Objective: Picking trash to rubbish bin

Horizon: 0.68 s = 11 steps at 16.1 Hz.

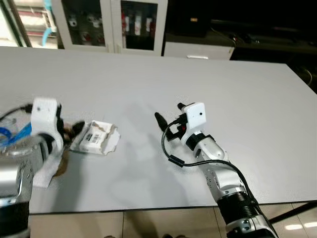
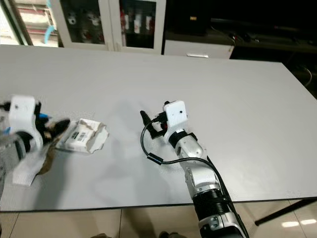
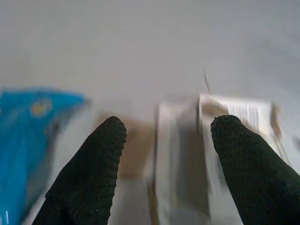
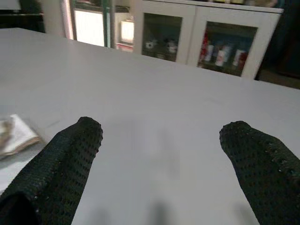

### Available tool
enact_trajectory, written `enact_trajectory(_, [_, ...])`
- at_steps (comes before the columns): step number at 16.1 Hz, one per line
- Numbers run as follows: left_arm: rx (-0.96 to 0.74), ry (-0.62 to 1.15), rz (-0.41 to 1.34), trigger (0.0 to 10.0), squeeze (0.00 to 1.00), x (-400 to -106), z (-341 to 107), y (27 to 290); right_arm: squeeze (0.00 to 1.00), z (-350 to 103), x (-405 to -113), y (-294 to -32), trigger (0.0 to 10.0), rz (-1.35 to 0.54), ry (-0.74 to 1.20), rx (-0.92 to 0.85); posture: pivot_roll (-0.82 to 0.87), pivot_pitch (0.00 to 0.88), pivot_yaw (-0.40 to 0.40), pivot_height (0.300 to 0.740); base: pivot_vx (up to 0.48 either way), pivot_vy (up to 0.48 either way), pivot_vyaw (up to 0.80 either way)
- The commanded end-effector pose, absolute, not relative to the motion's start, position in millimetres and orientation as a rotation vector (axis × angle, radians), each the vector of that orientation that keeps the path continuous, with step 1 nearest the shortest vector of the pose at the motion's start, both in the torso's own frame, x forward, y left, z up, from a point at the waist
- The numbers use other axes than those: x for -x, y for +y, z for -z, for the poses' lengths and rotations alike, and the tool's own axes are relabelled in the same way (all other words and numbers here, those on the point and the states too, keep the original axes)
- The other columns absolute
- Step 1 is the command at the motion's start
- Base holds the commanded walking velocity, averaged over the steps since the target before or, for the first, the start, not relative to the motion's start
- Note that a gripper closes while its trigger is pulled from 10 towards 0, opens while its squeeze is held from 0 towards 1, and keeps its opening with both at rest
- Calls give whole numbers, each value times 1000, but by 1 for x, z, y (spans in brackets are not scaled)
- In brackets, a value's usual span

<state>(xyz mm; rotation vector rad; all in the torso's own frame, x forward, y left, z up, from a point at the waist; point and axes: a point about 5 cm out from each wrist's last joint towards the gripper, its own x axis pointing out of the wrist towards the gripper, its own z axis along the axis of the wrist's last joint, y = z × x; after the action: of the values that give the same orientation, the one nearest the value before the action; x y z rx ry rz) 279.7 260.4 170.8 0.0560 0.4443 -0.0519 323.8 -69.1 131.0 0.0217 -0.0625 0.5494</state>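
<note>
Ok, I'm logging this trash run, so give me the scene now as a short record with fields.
surface: grey table
trash: crumpled white wrapper, a white sheet beside it, something blue
left gripper: jaws open, over the wrapper
right gripper: jaws open, over bare table, apart from the trash
background: glass-door cabinet

Pale grey table, white crumpled wrapper with black print, bright blue packet, brown paper scrap, black bumpy fingers, white cabinet

Silver arms, white wrist blocks, black cables, black textured fingers, blk jaws.
</note>
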Motion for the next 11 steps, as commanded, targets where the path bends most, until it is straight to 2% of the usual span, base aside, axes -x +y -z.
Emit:
enact_trajectory(1, [-20,451,91,10000,0,-276,-172,254,0,-133,-322,-69,10000,-562,-61,-18,67,29,-89,740,0,0,0])
enact_trajectory(5, [5,511,115,10000,0,-270,-160,246,0,-133,-320,-66,10000,-579,-63,-19,63,26,-82,740,0,0,0])
enact_trajectory(11, [-1,509,118,10000,0,-271,-160,246,0,-131,-316,-66,10000,-612,-54,-19,55,35,-81,740,0,0,0])
